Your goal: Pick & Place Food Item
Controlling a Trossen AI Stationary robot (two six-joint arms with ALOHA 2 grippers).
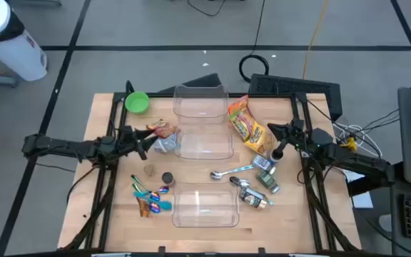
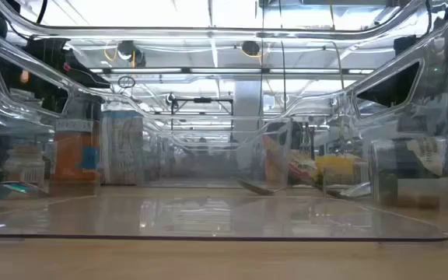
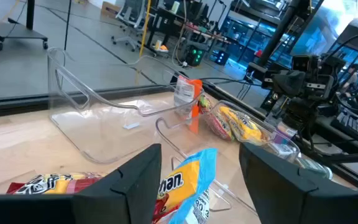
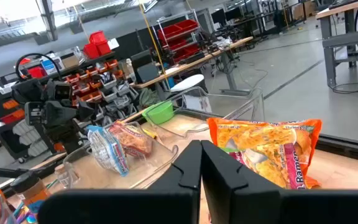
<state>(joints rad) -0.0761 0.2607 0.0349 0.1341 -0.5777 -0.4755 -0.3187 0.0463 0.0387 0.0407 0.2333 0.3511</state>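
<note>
Both my arms are matte black, built of slim tubular links with chunky jointed housings, flanking the wooden table (image 1: 105, 214). The left gripper (image 3: 197, 186) has broad, flat black fingers (image 3: 135, 186) with angular edges. The right gripper (image 4: 202, 180) shows the same dark, blocky fingers (image 4: 185, 177), with cables beside its base.

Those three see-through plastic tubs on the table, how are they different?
The tubs look alike in size and depth. The middle tub has snack packets against its left side and the open left pincer beside them; the other two have neither. All are clear and look empty.
</note>
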